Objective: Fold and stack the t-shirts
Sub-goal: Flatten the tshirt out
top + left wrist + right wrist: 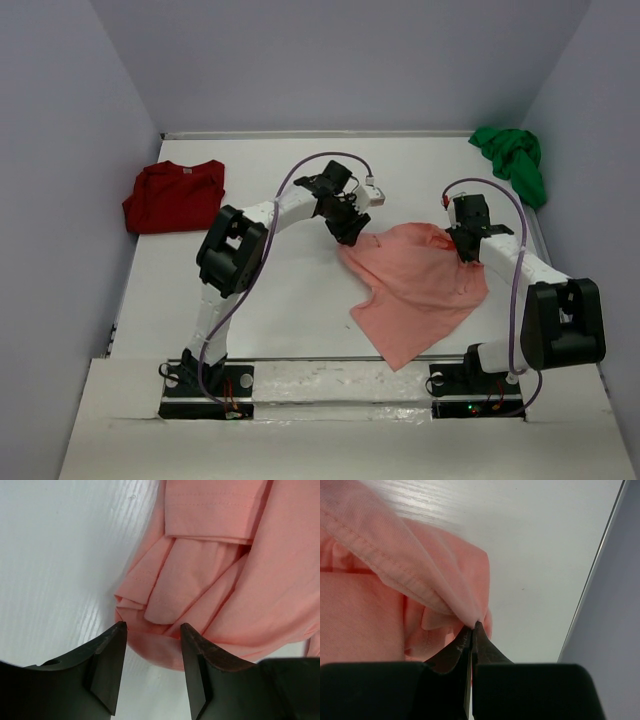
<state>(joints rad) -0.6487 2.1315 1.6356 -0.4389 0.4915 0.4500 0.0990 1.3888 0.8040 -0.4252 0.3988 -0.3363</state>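
A salmon-pink t-shirt (415,290) lies rumpled on the white table (290,300), right of centre. My left gripper (350,232) is at the shirt's far-left corner. In the left wrist view it (152,630) stands open, and a bunched fold of the pink shirt (215,580) bulges just between the fingertips (118,630) without being pinched. My right gripper (465,250) is at the shirt's far-right corner, and in the right wrist view it (475,626) is shut on a hemmed edge of the pink cloth (395,565). The dark red t-shirt (175,195) lies folded at the back left. The bright green t-shirt (512,160) sits crumpled at the back right.
Grey walls (330,60) enclose the table on three sides, and the right wall (610,630) is close to my right gripper. Both arm bases (205,385) are bolted along the near edge.
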